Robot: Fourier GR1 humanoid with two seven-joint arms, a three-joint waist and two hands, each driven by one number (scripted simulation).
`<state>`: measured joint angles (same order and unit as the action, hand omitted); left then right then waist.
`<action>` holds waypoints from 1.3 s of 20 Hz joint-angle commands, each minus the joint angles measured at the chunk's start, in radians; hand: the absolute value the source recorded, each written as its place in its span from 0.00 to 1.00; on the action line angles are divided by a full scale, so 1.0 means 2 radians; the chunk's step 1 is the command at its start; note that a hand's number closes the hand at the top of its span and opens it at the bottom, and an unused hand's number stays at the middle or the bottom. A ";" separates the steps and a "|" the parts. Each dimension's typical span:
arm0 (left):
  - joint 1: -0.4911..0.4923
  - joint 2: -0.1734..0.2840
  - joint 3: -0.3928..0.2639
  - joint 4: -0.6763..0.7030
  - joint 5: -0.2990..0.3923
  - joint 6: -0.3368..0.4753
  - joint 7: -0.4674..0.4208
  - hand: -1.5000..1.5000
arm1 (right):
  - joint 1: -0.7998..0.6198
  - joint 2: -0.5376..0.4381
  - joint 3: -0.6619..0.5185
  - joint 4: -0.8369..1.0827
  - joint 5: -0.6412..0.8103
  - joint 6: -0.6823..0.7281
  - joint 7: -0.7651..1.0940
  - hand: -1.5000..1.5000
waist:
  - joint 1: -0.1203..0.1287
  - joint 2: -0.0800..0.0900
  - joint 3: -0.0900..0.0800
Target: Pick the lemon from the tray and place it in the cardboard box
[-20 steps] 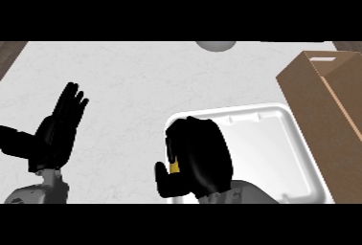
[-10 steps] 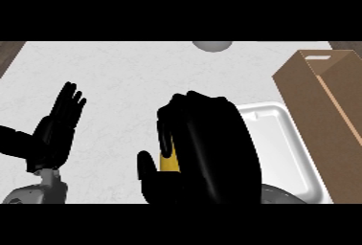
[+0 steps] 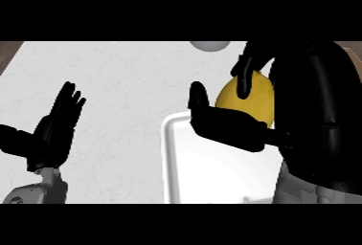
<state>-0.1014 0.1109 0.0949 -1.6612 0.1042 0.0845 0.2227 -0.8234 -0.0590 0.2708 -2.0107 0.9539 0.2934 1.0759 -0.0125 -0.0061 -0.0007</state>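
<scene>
While the lemon (image 3: 256, 98) sits raised in the right hand (image 3: 311, 119), it shows above the far edge of the white tray (image 3: 185, 165), clear of the tray's floor. The worktop (image 3: 127, 81) beneath is pale grey-white with faint mottling, and it fills most of the head view; a strip of brown shows at its far left corner and another at the far right corner, too little of either to tell what it is. A small grey round thing (image 3: 210, 45) lies at the worktop's far edge, only partly in view. The tray rests toward the near right of the worktop, its raised rim and rounded corner showing, much of it hidden behind the forearm.

The right hand is curled around the lemon: the thumb (image 3: 222, 122) reaches across below the fruit and one finger reaches down over its upper left, so that most of its upper half shows. The left hand (image 3: 56, 127) stands near the worktop's left edge, fingers straight and pointing up, holding nothing.

The lemon is bright yellow, smooth and oval, shaded darker toward its lower side.
</scene>
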 commanded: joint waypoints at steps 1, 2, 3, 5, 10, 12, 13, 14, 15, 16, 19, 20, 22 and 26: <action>0.008 0.003 0.007 -0.018 0.008 -0.001 0.007 0.50 | -0.009 -0.021 -0.073 -0.037 -0.016 0.077 0.080 1.00 | -0.003 -0.003 0.000; 0.001 0.006 0.010 0.009 0.011 -0.009 0.000 0.50 | -0.008 -0.022 -0.082 -0.024 -0.016 0.068 0.065 1.00 | -0.001 0.000 0.000; 0.001 -0.005 -0.003 0.002 0.000 0.000 -0.004 0.50 | 0.003 -0.035 -0.105 -0.020 -0.028 0.068 0.046 1.00 | -0.001 0.001 0.000; 0.024 -0.011 -0.010 -0.014 -0.008 0.004 -0.010 0.50 | 0.048 -0.052 -0.125 -0.020 -0.035 0.054 0.009 1.00 | 0.003 0.002 0.001; 0.020 0.010 0.011 -0.013 0.019 -0.023 -0.008 0.50 | 0.066 -0.085 -0.181 0.030 -0.035 0.038 -0.049 1.00 | 0.007 0.003 0.000; 0.001 0.016 0.017 -0.012 0.023 -0.020 0.012 0.50 | 0.067 -0.122 -0.207 0.023 -0.035 0.058 -0.063 1.00 | 0.004 0.003 0.000; 0.016 -0.007 -0.009 -0.015 -0.007 -0.001 -0.007 0.50 | 0.101 -0.121 -0.185 0.034 -0.006 0.030 -0.088 1.00 | 0.006 0.004 0.000; 0.013 -0.007 -0.009 -0.015 0.003 -0.008 -0.002 0.50 | 0.085 -0.142 -0.213 0.060 -0.027 0.054 -0.098 1.00 | 0.006 0.003 0.000; 0.010 -0.001 -0.002 -0.020 0.009 -0.010 0.010 0.50 | 0.080 -0.138 -0.211 0.063 -0.019 0.044 -0.094 1.00 | 0.007 0.003 0.000; -0.032 0.020 0.027 0.023 0.020 -0.018 0.001 0.50 | 0.079 -0.158 -0.231 0.108 -0.025 0.027 -0.135 1.00 | 0.006 0.005 0.000; -0.021 0.001 0.005 0.002 0.010 -0.004 0.015 0.50 | 0.122 -0.190 -0.253 0.142 -0.030 0.006 -0.202 1.00 | 0.006 0.005 0.001; 0.007 0.003 0.009 -0.010 0.010 -0.011 -0.001 0.50 | 0.125 -0.177 -0.238 0.142 -0.014 -0.010 -0.198 1.00 | 0.009 0.004 0.000; -0.021 -0.007 -0.008 -0.010 0.000 0.005 0.026 0.50 | 0.103 -0.183 -0.239 0.202 -0.010 -0.028 -0.218 1.00 | 0.009 0.004 0.000; 0.003 -0.017 -0.012 0.014 -0.011 0.002 -0.018 0.50 | 0.143 -0.211 -0.218 0.237 -0.009 0.025 -0.249 1.00 | 0.010 0.005 0.000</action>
<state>-0.1253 0.1042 0.0942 -1.6608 0.1025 0.0832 0.2331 -0.5606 -0.4388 -0.1973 -1.6341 0.9194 0.2897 0.6247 0.0041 0.0027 0.0003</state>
